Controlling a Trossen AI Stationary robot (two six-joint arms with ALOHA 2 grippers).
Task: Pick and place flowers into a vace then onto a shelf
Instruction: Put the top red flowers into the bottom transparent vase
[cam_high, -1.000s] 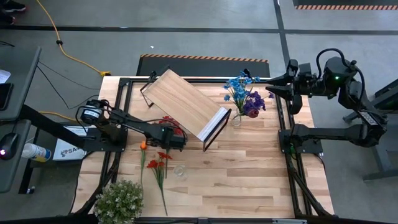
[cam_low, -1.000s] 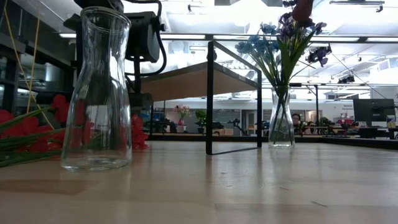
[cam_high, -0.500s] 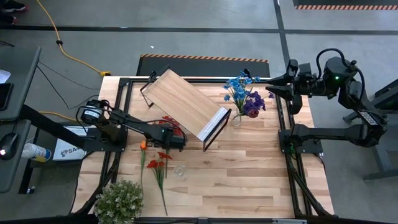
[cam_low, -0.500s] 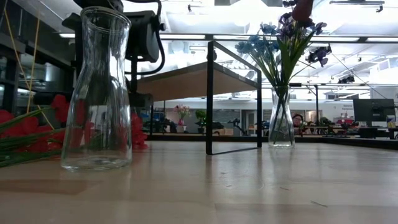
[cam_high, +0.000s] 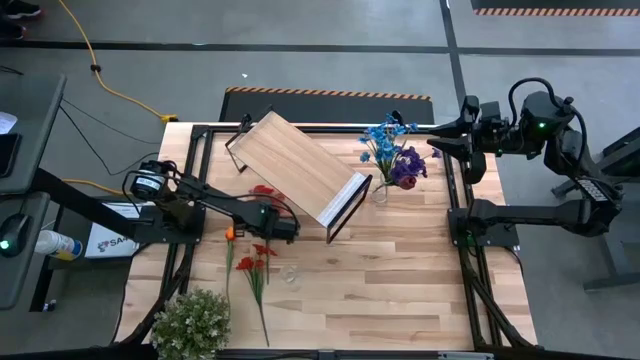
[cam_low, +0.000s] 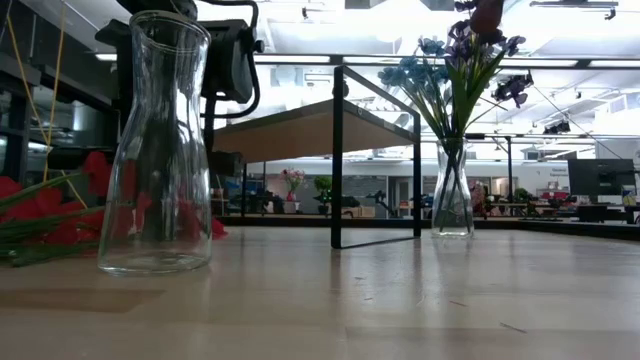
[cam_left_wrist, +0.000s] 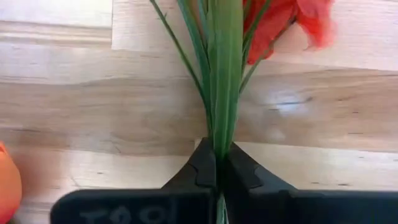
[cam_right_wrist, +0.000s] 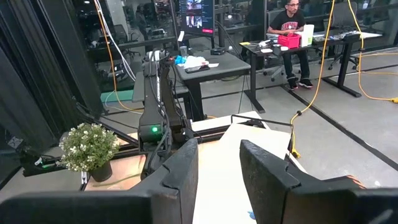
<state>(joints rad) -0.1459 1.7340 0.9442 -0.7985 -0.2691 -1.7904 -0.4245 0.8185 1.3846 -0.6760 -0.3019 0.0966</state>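
My left gripper (cam_high: 283, 228) is low over the table's left middle and shut on the green stem (cam_left_wrist: 222, 81) of a red flower (cam_high: 264, 190). More red flowers (cam_high: 255, 258) and an orange one (cam_high: 230, 233) lie flat on the table beside it. An empty glass vase (cam_high: 289, 275) stands upright near them, large in the low view (cam_low: 155, 140). A second vase (cam_high: 381, 190) holds blue and purple flowers (cam_high: 392, 155). The shelf (cam_high: 298, 170) stands slantwise at the far middle. My right gripper (cam_right_wrist: 219, 171) is open, raised at the far right. My left gripper pinches the red flower's green stem and its narrow leaves (cam_left_wrist: 221, 146) between its two fingers, well below the bloom (cam_left_wrist: 280, 22). The fingers come steeply from above and lie across the stem. The flower lies along the tabletop.
A bushy pale plant (cam_high: 190, 322) stands at the near left corner. The black table frame (cam_high: 455, 215) runs along the sides. Open wood lies at the table's near right.
My left gripper has shut on the red flower's stem without leaving its place, and its wrist has rolled a little. The red blooms have shifted slightly toward the table's left.
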